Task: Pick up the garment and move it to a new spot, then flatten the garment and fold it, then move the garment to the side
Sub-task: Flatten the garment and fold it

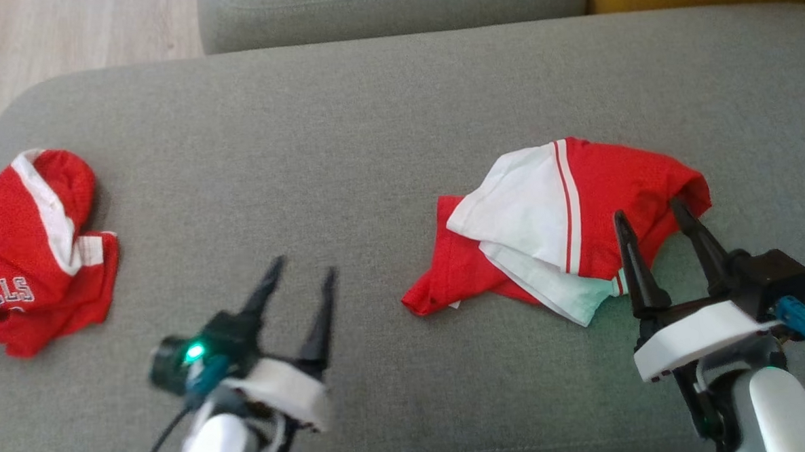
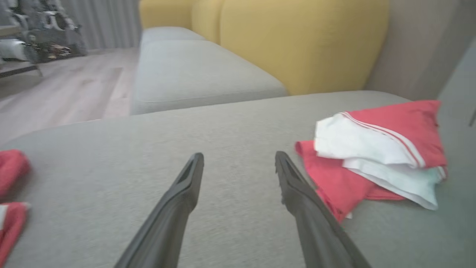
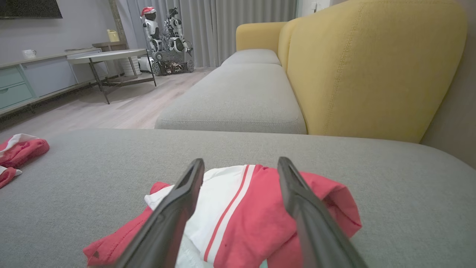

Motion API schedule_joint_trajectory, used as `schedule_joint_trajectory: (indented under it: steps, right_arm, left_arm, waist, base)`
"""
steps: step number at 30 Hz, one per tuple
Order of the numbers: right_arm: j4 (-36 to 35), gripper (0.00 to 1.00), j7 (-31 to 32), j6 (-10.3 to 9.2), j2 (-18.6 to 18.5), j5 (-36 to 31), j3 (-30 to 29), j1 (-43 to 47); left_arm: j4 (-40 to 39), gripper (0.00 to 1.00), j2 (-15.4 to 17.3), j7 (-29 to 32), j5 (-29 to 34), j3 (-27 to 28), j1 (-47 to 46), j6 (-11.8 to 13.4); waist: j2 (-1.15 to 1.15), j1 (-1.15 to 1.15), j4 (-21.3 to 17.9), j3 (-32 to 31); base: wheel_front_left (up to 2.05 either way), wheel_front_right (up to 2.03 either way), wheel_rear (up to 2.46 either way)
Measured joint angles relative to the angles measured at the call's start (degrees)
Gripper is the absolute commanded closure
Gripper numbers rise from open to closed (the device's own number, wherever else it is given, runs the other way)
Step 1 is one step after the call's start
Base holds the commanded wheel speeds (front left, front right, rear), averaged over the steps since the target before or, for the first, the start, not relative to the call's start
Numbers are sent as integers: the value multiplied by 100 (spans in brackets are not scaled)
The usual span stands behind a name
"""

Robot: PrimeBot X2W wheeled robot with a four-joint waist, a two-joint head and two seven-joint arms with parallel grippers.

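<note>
A crumpled red and white garment (image 1: 565,219) lies on the grey cushion (image 1: 370,119), right of centre. My right gripper (image 1: 648,210) hovers open at its near right edge, both fingers spread over the red cloth with nothing between them. The right wrist view has the garment (image 3: 241,208) directly under and ahead of the open right gripper (image 3: 241,160). My left gripper (image 1: 304,267) stands open above bare cushion, well to the left of the garment. From the left wrist view, the garment (image 2: 372,149) sits to the right of the open left gripper (image 2: 238,155).
A second red garment (image 1: 24,263) with white trim and lettering lies bunched at the cushion's left edge, also seen as the red garment (image 3: 22,150). Another grey seat (image 3: 238,96) and a yellow backrest (image 3: 372,67) stand beyond. Wooden floor (image 1: 61,30) lies far left.
</note>
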Motion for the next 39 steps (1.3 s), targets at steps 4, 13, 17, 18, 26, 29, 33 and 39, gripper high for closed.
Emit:
schedule_joint_trajectory:
  steps: [4,13,17,18,26,29,33,39]
  right_arm:
    - [0,0,-1,0,1,2,51,-14]
    - [73,0,-11,0,4,59,168,-332]
    - [143,0,-60,0,8,119,164,-356]
    - [157,0,-63,0,12,119,163,-357]
    - [241,0,-112,0,40,211,157,-375]
    - [275,0,-132,0,46,247,148,-382]
    - [326,0,-163,0,51,253,119,-383]
    - [369,0,-162,0,64,311,47,-374]
  left_arm:
    - [318,0,-183,137,83,-485,-332,-313]
    - [1486,0,-349,241,88,-1043,-899,-597]
    - [1824,0,-393,203,89,-1192,-1205,-647]
    - [1893,0,-410,178,90,-1217,-1254,-648]
    - [2308,90,-434,86,191,-1386,-1443,-648]
    - [2394,100,-436,60,189,-1441,-1451,-669]
    - [2303,100,-444,-49,98,-1466,-1494,-675]
    - [1583,100,-437,-110,-335,-1330,-1412,-697]
  waist:
    - [0,0,-91,152]
    - [0,0,-494,539]
    - [0,0,-655,680]
    - [0,0,-689,707]
    - [0,0,-802,780]
    - [0,0,-792,764]
    - [0,0,-735,723]
    - [0,0,-544,641]
  base:
    - [0,0,0]
    - [0,0,0]
    - [0,0,0]
    - [0,0,0]
    - [0,0,0]
    - [0,0,0]
    - [0,0,0]
    - [0,0,0]
